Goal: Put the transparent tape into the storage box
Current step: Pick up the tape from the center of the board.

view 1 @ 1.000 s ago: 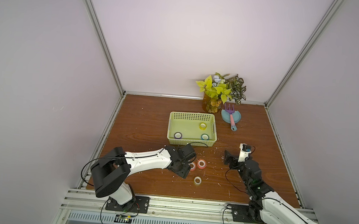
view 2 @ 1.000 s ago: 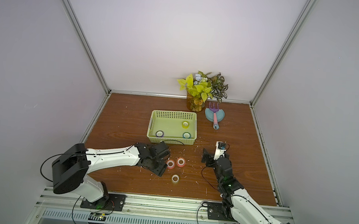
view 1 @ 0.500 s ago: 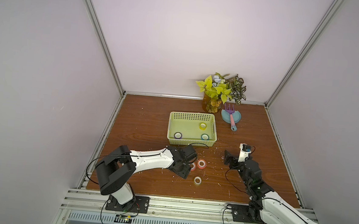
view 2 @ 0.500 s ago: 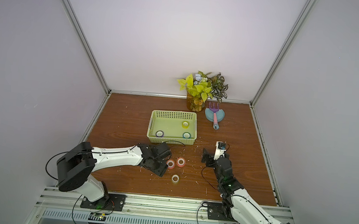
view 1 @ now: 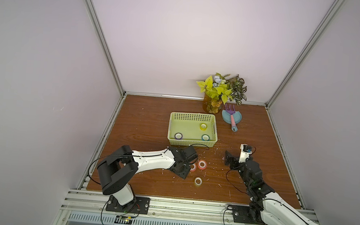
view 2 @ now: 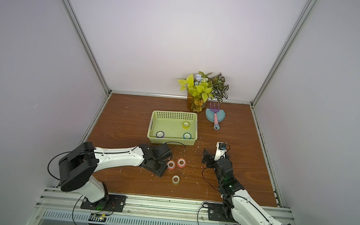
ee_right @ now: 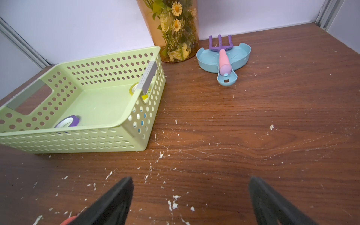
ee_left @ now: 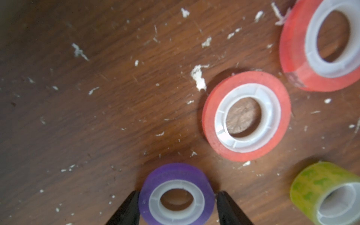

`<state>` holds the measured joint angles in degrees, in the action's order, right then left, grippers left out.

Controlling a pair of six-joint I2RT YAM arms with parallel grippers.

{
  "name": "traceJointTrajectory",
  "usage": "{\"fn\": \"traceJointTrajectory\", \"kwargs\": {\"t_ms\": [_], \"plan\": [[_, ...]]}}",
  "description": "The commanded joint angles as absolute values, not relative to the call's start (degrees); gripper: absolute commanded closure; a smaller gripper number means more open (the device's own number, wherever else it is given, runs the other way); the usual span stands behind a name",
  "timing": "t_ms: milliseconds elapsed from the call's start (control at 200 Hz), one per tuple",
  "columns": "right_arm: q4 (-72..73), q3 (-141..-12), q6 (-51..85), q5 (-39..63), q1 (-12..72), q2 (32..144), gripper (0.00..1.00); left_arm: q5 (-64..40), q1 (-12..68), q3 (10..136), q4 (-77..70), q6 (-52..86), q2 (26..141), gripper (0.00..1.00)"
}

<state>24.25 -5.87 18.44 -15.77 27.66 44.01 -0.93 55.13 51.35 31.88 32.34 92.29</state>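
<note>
A purple tape roll (ee_left: 176, 194) lies flat on the wooden table, and my left gripper (ee_left: 176, 194) is closing on it, one black finger at each side. In both top views that gripper (view 1: 188, 166) hides the roll. Just right of it lie two orange-red rolls (view 1: 192, 167) (view 1: 202, 164), and a pale yellowish roll (view 1: 198, 181) lies nearer the front. The light green storage box (view 1: 193, 118) stands behind. It holds a purple roll (view 1: 178, 136), a yellow roll (view 1: 203, 126) and a blue roll (view 1: 205, 137). My right gripper (ee_right: 191, 187) is open and empty, low over bare table right of the box.
A glass vase of plants (view 1: 214, 102) stands at the back by the wall. A round blue dish (view 1: 227, 119) with a purple-and-pink rake lies beside it. White crumbs are scattered over the table between the box and the grippers.
My left gripper's jaws have narrowed around the purple roll, and the left arm's shoulder end has shifted slightly. The right arm has not moved.
</note>
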Motion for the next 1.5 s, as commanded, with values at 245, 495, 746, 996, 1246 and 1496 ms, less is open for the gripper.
{"fn": "traceJointTrajectory", "kwargs": {"t_ms": [245, 495, 746, 996, 1246, 1496], "plan": [[26.72, -7.97, 18.72, -15.29, 27.73, 43.86, 0.01, -0.29, 56.86, 49.91, 33.19, 32.79, 94.68, 0.42], [26.75, -8.01, 18.72, -15.29, 27.77, 43.86, 0.01, 0.75, 57.66, 50.03, 34.34, 33.66, 95.74, 0.45], [26.72, -8.07, 18.72, -15.29, 27.75, 43.77, 0.01, 0.43, 57.66, 50.81, 34.31, 33.58, 94.22, 0.49], [26.76, -7.99, 18.81, -15.19, 27.73, 43.68, 0.01, 0.39, 57.66, 54.12, 35.41, 32.96, 92.94, 0.49], [26.72, -7.99, 18.81, -15.36, 27.76, 43.68, 0.01, 0.68, 57.07, 57.65, 37.55, 32.36, 89.64, 0.50], [26.63, -7.97, 18.81, -15.55, 27.75, 43.59, 0.01, 0.87, 53.96, 61.09, 40.22, 30.03, 86.18, 0.51]]}}
